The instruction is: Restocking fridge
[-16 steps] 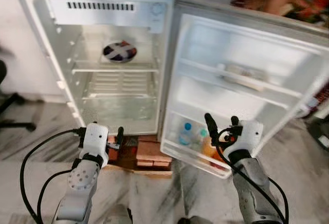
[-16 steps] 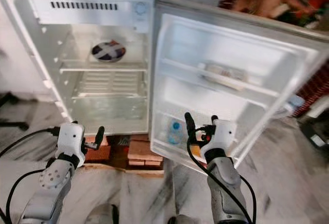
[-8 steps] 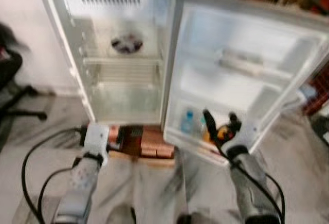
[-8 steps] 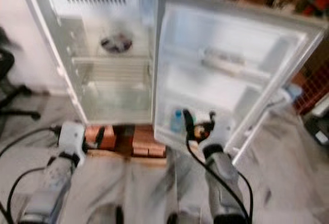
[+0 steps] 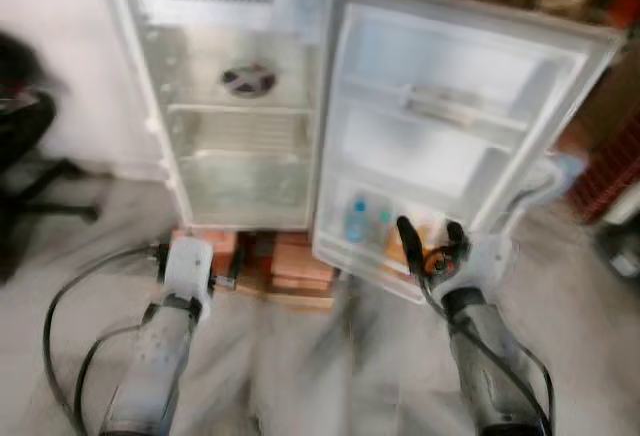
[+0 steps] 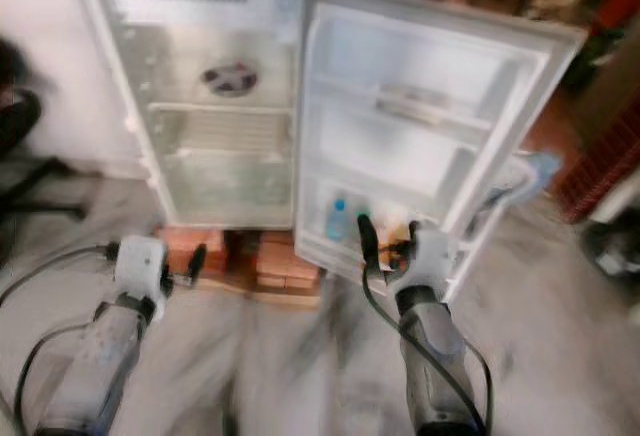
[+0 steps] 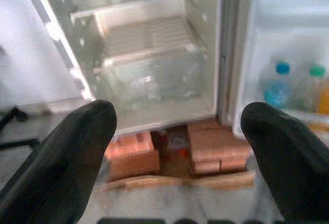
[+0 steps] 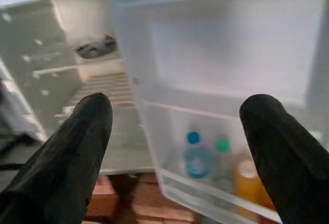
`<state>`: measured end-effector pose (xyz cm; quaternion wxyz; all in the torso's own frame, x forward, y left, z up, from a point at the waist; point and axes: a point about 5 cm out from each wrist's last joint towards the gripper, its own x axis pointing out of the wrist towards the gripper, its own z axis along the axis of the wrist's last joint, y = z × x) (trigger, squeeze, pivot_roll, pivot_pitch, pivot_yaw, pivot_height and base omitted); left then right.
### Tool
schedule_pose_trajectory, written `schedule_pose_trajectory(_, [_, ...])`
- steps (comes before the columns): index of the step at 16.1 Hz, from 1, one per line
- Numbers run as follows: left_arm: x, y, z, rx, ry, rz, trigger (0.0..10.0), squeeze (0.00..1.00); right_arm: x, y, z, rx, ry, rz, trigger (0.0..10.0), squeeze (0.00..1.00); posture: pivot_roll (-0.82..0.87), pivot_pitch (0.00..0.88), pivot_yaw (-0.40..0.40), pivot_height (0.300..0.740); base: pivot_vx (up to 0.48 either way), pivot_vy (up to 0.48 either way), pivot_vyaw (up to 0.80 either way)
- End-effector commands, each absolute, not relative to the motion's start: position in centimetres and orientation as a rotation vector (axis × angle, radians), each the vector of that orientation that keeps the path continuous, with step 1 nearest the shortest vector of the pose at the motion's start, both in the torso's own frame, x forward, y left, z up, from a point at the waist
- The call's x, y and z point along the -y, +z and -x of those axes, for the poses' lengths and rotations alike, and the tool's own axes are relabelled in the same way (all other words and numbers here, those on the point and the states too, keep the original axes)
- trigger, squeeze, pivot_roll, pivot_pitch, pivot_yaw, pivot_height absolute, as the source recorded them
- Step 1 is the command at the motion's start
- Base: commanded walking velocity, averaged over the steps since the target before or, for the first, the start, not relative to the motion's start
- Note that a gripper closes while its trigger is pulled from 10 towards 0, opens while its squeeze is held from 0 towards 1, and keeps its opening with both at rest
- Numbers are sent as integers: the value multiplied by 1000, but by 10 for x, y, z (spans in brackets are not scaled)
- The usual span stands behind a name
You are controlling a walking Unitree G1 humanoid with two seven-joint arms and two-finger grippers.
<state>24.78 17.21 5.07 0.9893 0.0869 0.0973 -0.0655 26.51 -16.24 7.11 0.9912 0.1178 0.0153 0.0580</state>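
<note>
Fridge [image 5: 240, 106] on bricks [image 7: 169, 149]; door shelf [image 8: 205, 196] with seemingly four bottles [image 8: 198, 157].

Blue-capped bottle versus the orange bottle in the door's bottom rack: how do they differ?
The blue-capped bottle is clear with bluish contents; the orange bottle is filled with orange liquid and has a pale cap. The blue-capped bottle stands at the hinge end of the door rack, while the orange bottle sits further out, with a green-capped bottle between them. Both stand upright in the same rack, and neither is held.

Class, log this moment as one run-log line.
fridge: open | door shelf: bottles | left gripper: open, empty | right gripper: open, empty
</note>
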Motion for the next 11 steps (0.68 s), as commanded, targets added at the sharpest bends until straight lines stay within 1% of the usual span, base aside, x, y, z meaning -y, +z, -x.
schedule_pose_trajectory(1, [-168,57,-251,-166,-161,-159,10000,0,168,70,-264,-37,102,-229,10000,0,120,21,-29,740,0,-270,0])
schedule_pose_trajectory(2, [-168,57,-251,-164,-160,-161,10000,0,168,70,-264,-34,105,-225,10000,0,119,23,-28,740,0,-270,0])
schedule_pose_trajectory(5, [-169,56,-252,-162,-161,-169,10000,0,167,74,-266,-16,115,-211,10000,0,116,27,-28,740,276,-286,0])
schedule_pose_trajectory(11, [-168,56,-253,-157,-158,-164,10000,0,165,77,-268,0,148,-198,10000,0,115,29,-30,740,357,-294,0])
